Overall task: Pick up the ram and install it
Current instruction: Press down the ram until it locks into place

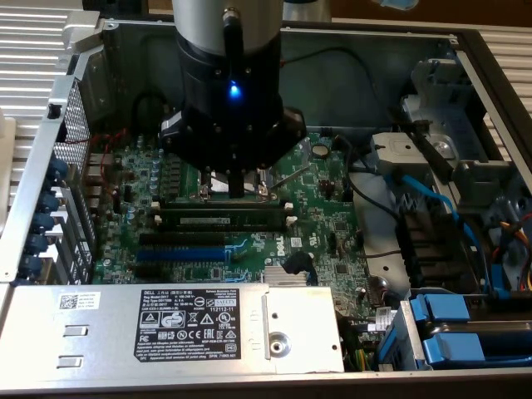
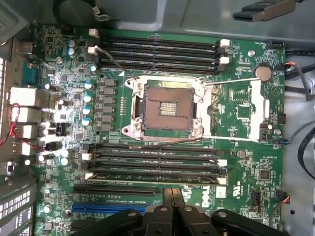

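The ram (image 1: 223, 221) is a long green stick with a pale label. It lies in a black memory slot between white end clips, on the motherboard (image 1: 328, 220) in the open computer case. My gripper (image 1: 238, 191) hangs just beyond it, over the neighbouring slots beside the CPU socket (image 2: 165, 109). In the wrist view its dark fingertips (image 2: 165, 204) are pressed together with nothing between them, close to the lower bank of memory slots (image 2: 152, 162). I cannot tell whether they touch the board.
A grey power supply box (image 1: 166, 328) with a black label lies in front of the board. Blue drive carriers (image 1: 453, 332) and cables (image 1: 432, 195) crowd the exterior view's right. A black slot (image 1: 179, 238) and a blue slot (image 1: 179, 253) lie beside the ram. Case walls (image 1: 50, 158) ring the board.
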Robot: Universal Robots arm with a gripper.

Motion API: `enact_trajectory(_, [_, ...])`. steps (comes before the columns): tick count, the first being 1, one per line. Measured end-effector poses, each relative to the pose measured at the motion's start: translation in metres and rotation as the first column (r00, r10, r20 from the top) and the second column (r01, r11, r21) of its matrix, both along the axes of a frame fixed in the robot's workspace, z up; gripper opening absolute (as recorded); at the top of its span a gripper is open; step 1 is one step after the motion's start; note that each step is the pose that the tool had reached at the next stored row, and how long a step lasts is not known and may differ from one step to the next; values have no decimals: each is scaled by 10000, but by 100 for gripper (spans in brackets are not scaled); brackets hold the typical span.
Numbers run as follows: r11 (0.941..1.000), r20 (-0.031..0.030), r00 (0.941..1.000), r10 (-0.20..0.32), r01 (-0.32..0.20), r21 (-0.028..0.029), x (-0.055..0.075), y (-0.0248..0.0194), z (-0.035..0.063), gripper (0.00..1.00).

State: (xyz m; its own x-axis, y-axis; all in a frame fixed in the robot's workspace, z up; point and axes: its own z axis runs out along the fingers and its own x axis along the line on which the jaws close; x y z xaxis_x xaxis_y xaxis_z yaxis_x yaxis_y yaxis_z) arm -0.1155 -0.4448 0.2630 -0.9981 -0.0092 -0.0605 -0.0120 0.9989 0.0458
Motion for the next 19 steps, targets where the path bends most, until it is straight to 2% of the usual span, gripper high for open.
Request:
enact_trajectory(4, [9984,0,9984,-568,568,2,0,0,0,11])
enact_trajectory(8, [9935,0,9935,-1138,1138,2,0,0,0,11])
enact_trajectory(12, [9851,0,9851,-1717,1717,2,0,0,0,11])
enact_trajectory(15, [9763,0,9763,-2164,2164,3,0,0,0,11])
enact_trajectory(19, [9677,0,9677,-2521,2521,3,0,0,0,11])
